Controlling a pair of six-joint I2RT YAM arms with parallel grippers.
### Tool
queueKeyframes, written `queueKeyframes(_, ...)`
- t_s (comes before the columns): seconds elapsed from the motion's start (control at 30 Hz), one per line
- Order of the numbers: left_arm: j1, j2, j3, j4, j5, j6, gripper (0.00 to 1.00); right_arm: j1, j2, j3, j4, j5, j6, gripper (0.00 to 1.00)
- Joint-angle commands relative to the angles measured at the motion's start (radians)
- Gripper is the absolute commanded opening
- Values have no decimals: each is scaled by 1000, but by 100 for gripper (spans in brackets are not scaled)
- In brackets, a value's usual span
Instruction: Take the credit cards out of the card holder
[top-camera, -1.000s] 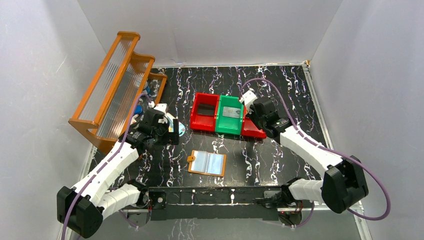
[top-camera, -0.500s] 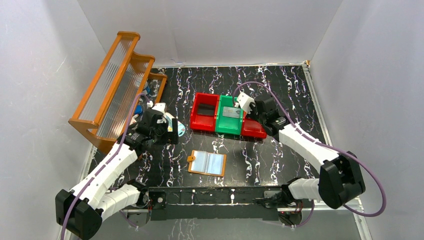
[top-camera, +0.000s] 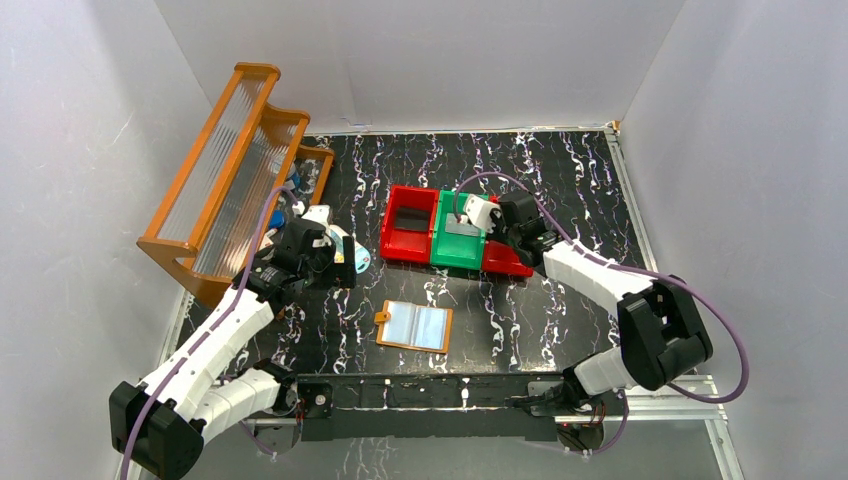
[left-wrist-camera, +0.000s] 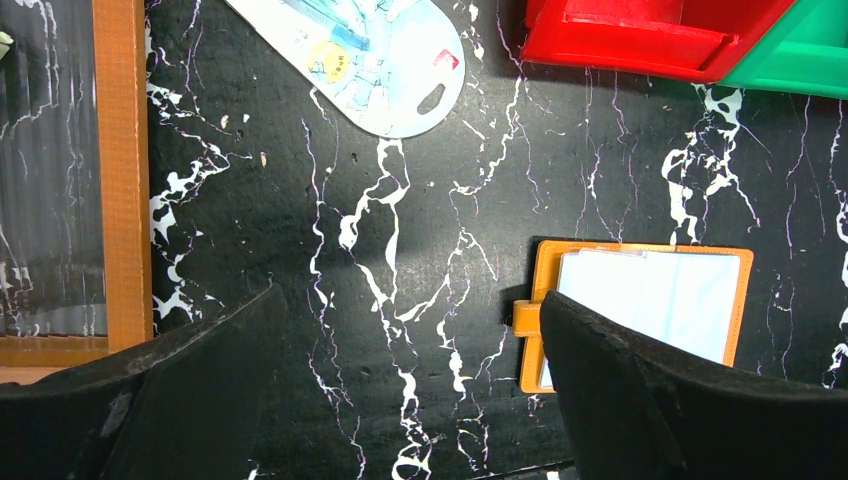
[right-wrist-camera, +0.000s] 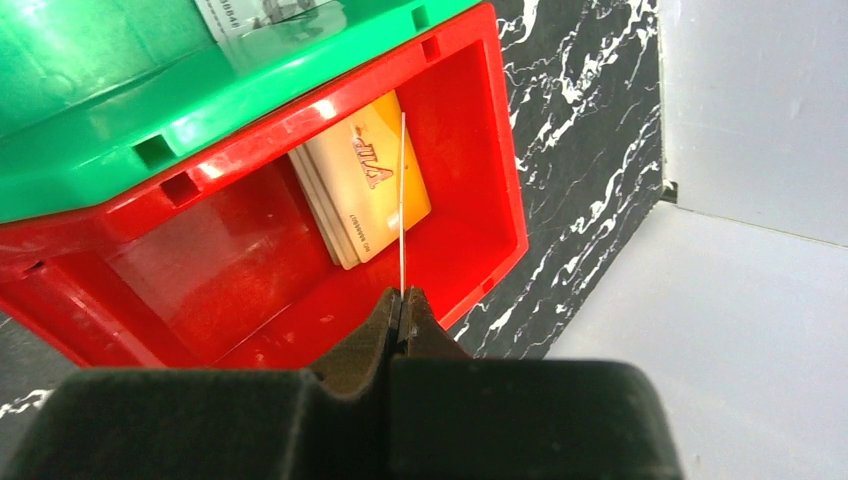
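White walls are enclosing a black tabletop (top-camera: 560, 180) veined with white. Near its front edge, between the two arms, the orange card holder (top-camera: 415, 327) is lying flat with its clear face up and its small tab pointing left. No card is sitting inside it, only empty clear sleeves.

The left fingers (left-wrist-camera: 180, 400) are standing spread wide above the bare surface, holding nothing. In the wrist view the holder's near edge is disappearing behind one of them, though from above the arm is hanging clear of it, up and to the left.

Farther back, the right fingers (right-wrist-camera: 372, 345) are pinching a thin card (right-wrist-camera: 402, 200), seen edge-on as a white line, over the right-hand red bin (right-wrist-camera: 300, 290). A small stack of gold cards (right-wrist-camera: 368, 185) is resting inside that bin. Against it, the green bin (top-camera: 458, 245) is holding a pale flat item, and a second red bin (top-camera: 408, 240) is sitting on the green one's other side.

A pale blue-and-white oval packet (left-wrist-camera: 370, 60) is lying near the left arm, and an orange rack (top-camera: 230, 170) is standing along the left wall.
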Motion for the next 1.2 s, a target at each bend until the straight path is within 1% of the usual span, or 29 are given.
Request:
queueKeyframes(0.0, 4, -17, 7, -5, -14, 2, 98, -9, 39, 2, 110, 48, -38, 0)
queueKeyframes(0.07, 4, -12, 7, -5, -9, 4, 98, -9, 59, 2, 130, 53, -30, 0)
queueKeyframes(0.2, 5, -28, 7, -7, -10, 2, 98, -12, 103, -38, 232, 81, -63, 0)
queueKeyframes(0.33, 5, -64, 6, -16, -51, -5, 98, -14, 152, -26, 285, 109, -36, 0)
queueKeyframes(0.4, 5, -85, 6, -23, -89, -16, 98, -17, 173, -53, 367, 136, -36, 0)
queueKeyframes(0.5, 5, -109, 2, -29, -110, -22, 98, -17, 214, -79, 457, 191, -64, 0)
queueKeyframes(0.6, 4, -118, 0, -29, -108, -24, 98, -17, 216, -85, 482, 170, -62, 0)
queueKeyframes(0.67, 5, -115, 1, -30, -107, -24, 98, -18, 215, -87, 475, 143, -58, 4)
queueKeyframes(0.73, 5, -116, 7, -36, -116, -26, 98, -18, 217, -76, 424, 124, -55, 4)
queueKeyframes(0.77, 5, -119, 8, -39, -125, -28, 98, -19, 214, -63, 375, 107, -47, 6)
queueKeyframes(0.8, 5, -126, 7, -40, -132, -31, 98, -19, 206, -56, 333, 96, -37, 11)
queueKeyframes(0.83, 4, -134, 5, -40, -137, -33, 98, -19, 192, -57, 319, 88, -30, 15)
queueKeyframes(0.9, 3, -150, 3, -40, -141, -36, 98, -19, 158, -63, 296, 70, -17, 20)
queueKeyframes(0.97, 5, -158, 0, -40, -143, -38, 98, -20, 126, -60, 265, 46, 0, 27)
queueKeyframes(1.07, 5, -160, 4, -45, -153, -40, 98, -18, 89, -46, 224, 38, 22, 33)
queueKeyframes(1.17, 5, -167, 4, -46, -161, -44, 98, -18, 48, -21, 193, 54, 49, 35)
